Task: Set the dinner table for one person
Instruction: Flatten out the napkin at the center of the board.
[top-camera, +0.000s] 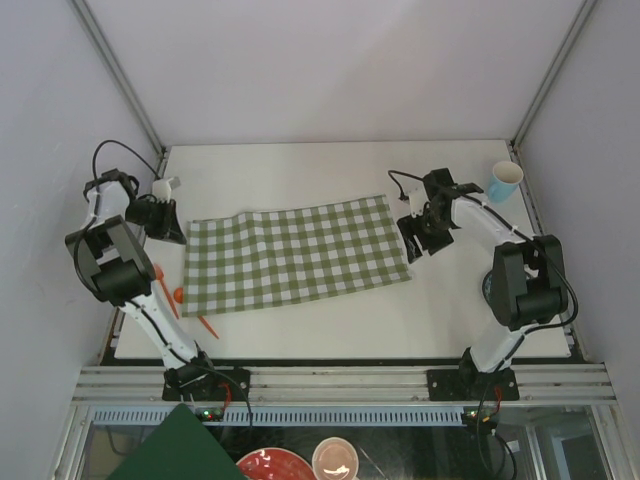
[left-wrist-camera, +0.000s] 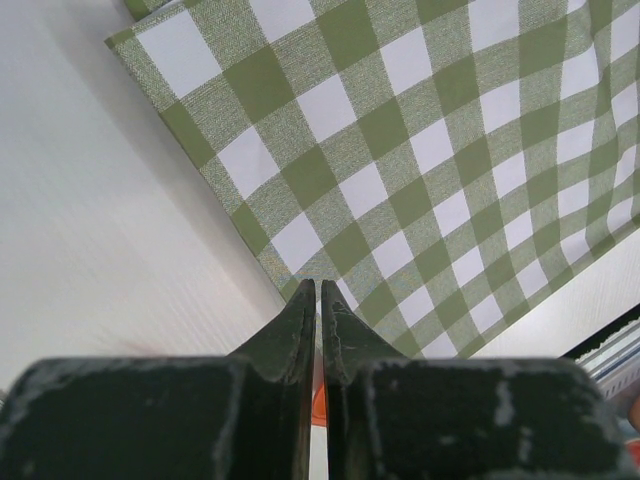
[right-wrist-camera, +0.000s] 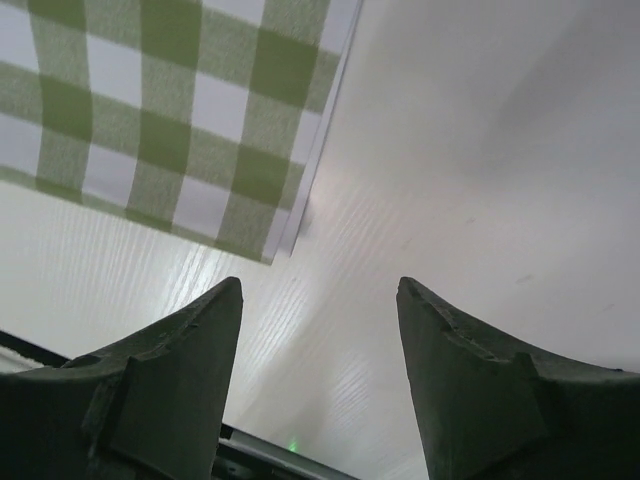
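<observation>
The dinner table (top-camera: 320, 175) is a large off-white top. A green-and-white checked cloth (top-camera: 295, 255) lies spread flat across its middle. My left gripper (top-camera: 180, 235) is at the cloth's left edge near the far corner. In the left wrist view the left gripper (left-wrist-camera: 318, 288) is shut, with its tips above the cloth (left-wrist-camera: 420, 150) at its edge. My right gripper (top-camera: 418, 240) is just off the cloth's right edge. In the right wrist view the right gripper (right-wrist-camera: 320, 285) is open and empty over the bare table (right-wrist-camera: 470, 150), with the cloth's corner (right-wrist-camera: 170, 120) ahead to the left.
A blue cup (top-camera: 506, 181) stands at the far right corner. Orange cutlery pieces (top-camera: 160, 283) (top-camera: 207, 325) lie near the left edge. A red plate (top-camera: 268, 465) and a bowl (top-camera: 335, 458) sit below the table's near edge.
</observation>
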